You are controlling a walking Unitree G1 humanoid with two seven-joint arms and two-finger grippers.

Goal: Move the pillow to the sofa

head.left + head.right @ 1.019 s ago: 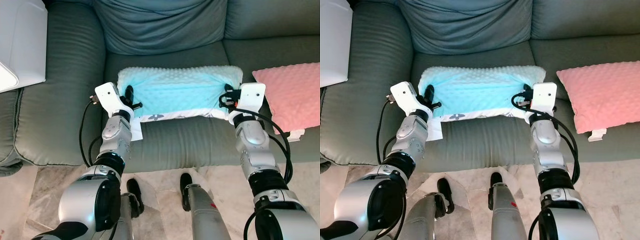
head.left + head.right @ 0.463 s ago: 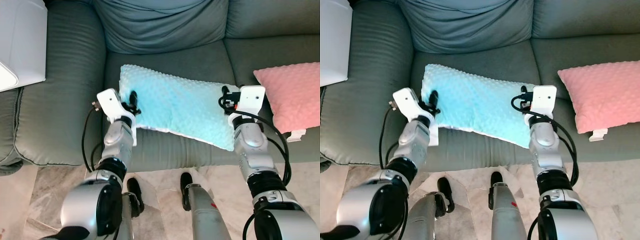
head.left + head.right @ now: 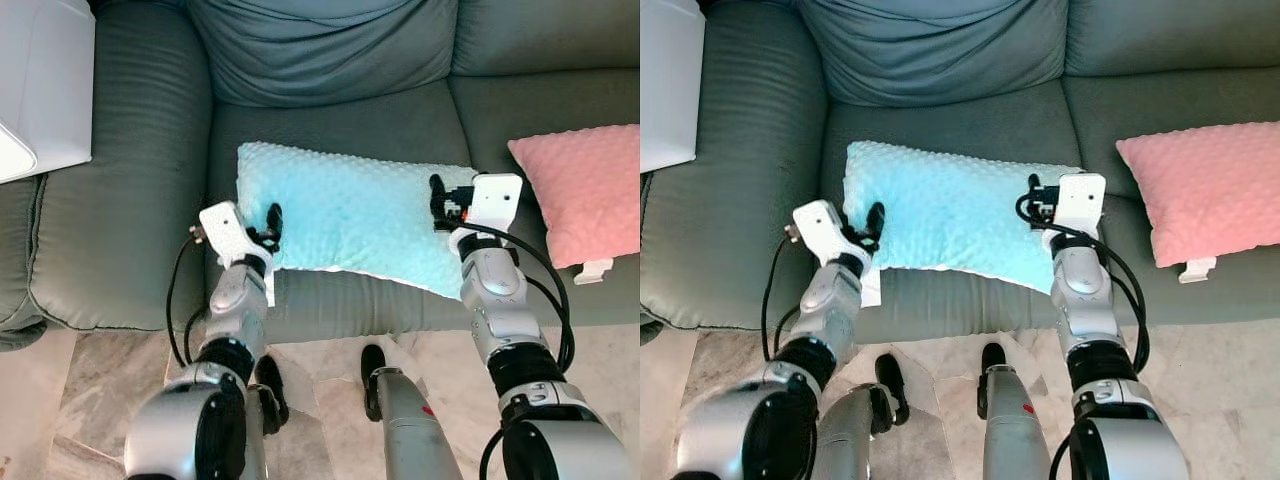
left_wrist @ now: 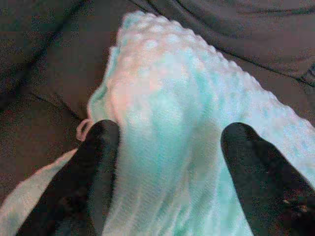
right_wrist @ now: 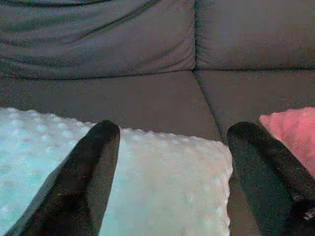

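On the sofa (image 3: 130, 180) lies the pillow (image 3: 350, 215) — both grippers (image 3: 272, 222) (image 3: 437, 195) spread

Both arms reach forward, left hand (image 3: 272, 222) and right hand (image 3: 437, 192) with fingers spread apart.

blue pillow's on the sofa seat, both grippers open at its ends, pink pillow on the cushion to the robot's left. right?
One thing is wrong: the pink pillow lies on the cushion to the robot's right, as the left eye view shows. The rest holds: the blue pillow lies on the sofa seat, with the left gripper and right gripper open at its ends.
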